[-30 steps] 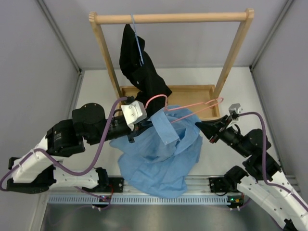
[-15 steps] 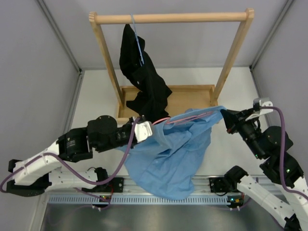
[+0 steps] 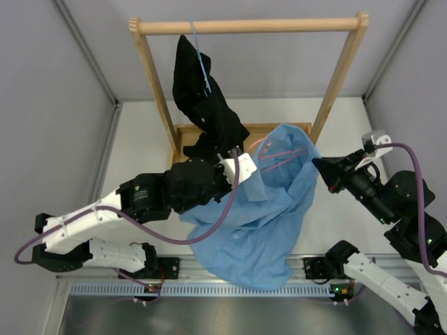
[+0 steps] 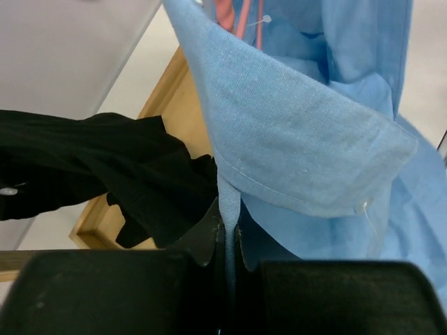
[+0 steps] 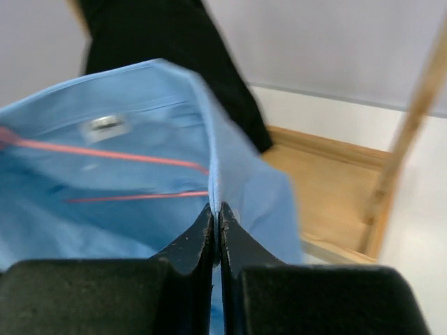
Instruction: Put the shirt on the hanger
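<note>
Grippers both held cloth: left gripper (image 4: 227, 237) clamped the shirt (image 3: 258, 223) just below its collar, and right gripper (image 5: 215, 218) pinched the shirt's edge. The shirt hung between them in front of the wooden rack (image 3: 244, 26), with the hanger (image 3: 281, 152) inside its upper part, over the rack's base.

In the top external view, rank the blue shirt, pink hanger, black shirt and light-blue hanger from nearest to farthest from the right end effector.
1. shirt: pinched in the right end effector.
2. hanger: inside the shirt, just left.
3. black shirt: farther left, hanging.
4. light-blue hanger: far upper left, on the rail.
</note>
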`<action>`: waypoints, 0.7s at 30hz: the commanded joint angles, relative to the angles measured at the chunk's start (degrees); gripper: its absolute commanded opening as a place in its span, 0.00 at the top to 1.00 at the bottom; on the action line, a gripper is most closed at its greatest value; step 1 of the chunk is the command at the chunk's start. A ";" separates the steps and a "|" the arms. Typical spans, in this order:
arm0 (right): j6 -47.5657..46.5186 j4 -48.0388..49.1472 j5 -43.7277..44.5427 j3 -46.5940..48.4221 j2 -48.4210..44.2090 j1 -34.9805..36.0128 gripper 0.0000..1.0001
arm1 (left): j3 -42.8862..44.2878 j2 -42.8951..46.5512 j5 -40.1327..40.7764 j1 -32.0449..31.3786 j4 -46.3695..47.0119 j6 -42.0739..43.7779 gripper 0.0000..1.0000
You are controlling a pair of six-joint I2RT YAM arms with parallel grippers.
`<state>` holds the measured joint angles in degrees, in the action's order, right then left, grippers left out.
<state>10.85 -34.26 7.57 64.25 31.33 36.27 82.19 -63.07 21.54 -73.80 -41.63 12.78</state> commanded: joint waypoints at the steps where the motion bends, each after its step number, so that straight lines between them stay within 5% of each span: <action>1: 5.91 3.48 -19.29 -1.03 -1.44 0.38 1.00 | 7.44 -6.35 8.07 -2.31 2.07 -9.69 1.00; 7: 20.08 22.89 -39.90 -12.11 -6.10 0.38 1.00 | 18.77 -12.17 -1.84 -3.10 7.95 -15.94 1.00; 13: 20.53 23.97 -39.04 -15.38 -6.55 0.38 1.00 | 20.81 -7.51 -5.63 -3.02 22.10 -13.30 1.00; 21: 17.46 21.27 -33.34 -11.78 -6.54 0.47 1.00 | 19.86 -8.04 -4.85 -0.92 19.48 -10.40 1.00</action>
<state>29.52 -11.88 -26.50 50.02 25.08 36.25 102.19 -72.25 15.22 -76.62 -33.19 1.85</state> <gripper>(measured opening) 0.006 0.049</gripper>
